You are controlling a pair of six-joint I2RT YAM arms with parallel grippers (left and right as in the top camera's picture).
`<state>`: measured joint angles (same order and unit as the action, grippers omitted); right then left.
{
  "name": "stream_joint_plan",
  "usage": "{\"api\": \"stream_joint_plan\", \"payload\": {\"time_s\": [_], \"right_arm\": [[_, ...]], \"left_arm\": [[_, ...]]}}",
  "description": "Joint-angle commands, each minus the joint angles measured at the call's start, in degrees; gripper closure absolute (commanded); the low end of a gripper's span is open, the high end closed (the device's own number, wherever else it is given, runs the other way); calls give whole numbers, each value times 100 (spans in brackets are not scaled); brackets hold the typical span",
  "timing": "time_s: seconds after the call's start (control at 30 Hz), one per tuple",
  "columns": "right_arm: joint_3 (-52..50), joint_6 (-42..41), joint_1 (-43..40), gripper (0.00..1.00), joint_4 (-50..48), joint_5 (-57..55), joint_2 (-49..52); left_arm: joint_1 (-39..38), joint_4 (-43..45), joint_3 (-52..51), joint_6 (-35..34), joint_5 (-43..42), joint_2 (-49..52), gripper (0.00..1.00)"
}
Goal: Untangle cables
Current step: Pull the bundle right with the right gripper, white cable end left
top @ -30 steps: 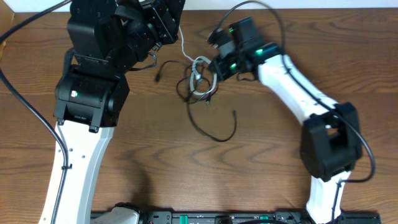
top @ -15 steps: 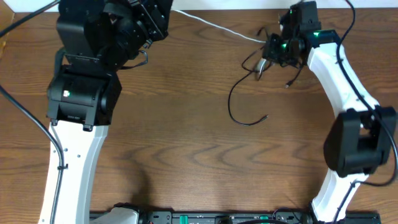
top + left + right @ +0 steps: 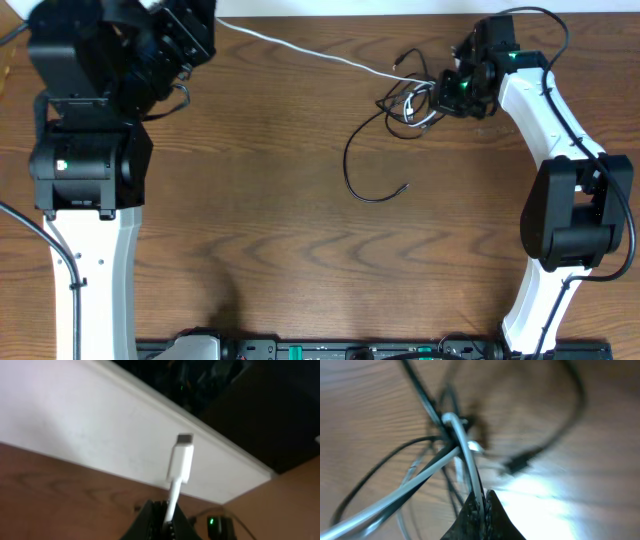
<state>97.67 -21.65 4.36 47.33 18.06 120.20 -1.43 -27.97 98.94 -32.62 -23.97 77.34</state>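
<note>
The white cable (image 3: 320, 52) stretches in a nearly straight line along the back of the wooden worktop (image 3: 260, 250), close to the back edge where a white wall (image 3: 350, 6) begins. At the far-left back corner the left tool (image 3: 166, 519) is closed on this cable just below its white plug (image 3: 181, 460), and the plug sticks out past the fingertips toward the wall.

The tangle (image 3: 412, 100) lies right of centre, near the back edge. There the right tool (image 3: 481, 510) is closed too, pinching a white strand. Black cords cross that strand just beyond the fingertips, though the right wrist view is blurred.

1 black cable (image 3: 350, 170) trails from the tangle toward the middle in an open curve, and its free end rests on the wood.

In front of the white cable, a broad stretch of brown wood runs between the 2 arms down to the front edge. The left arm's black housing (image 3: 90, 110) overhangs the left side. A thick black wire (image 3: 548, 18) loops behind the right tool.
</note>
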Motion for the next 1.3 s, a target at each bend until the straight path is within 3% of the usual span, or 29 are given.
{"api": "stream_joint_plan", "payload": {"time_s": [0.0,0.13,0.17,0.2,0.27,0.5,0.93,1.27], "right_arm": [[2,-643,-15,98,90,-1318,-55],[4,-658,-22,87,96,-1517,109],[4,-656,-28,81,98,-1515,181],[2,-610,-37,62,116,-1513,278],[4,-415,-37,52,136,-1467,372],[4,-70,-46,36,264,-1449,422],[4,17,-916,32,566,-2369,422],[4,920,-1064,36,881,-1335,422]], "left_arm": [[83,313,85,-74,-140,-238,93],[83,616,85,-79,-138,-393,92],[83,658,85,-96,-133,-437,93],[83,697,98,-98,-133,-492,93],[83,708,146,-96,-136,-562,93],[83,717,232,-92,-133,-817,93],[890,328,229,-46,-68,-879,93],[1189,-664,229,468,284,-317,93]]}}
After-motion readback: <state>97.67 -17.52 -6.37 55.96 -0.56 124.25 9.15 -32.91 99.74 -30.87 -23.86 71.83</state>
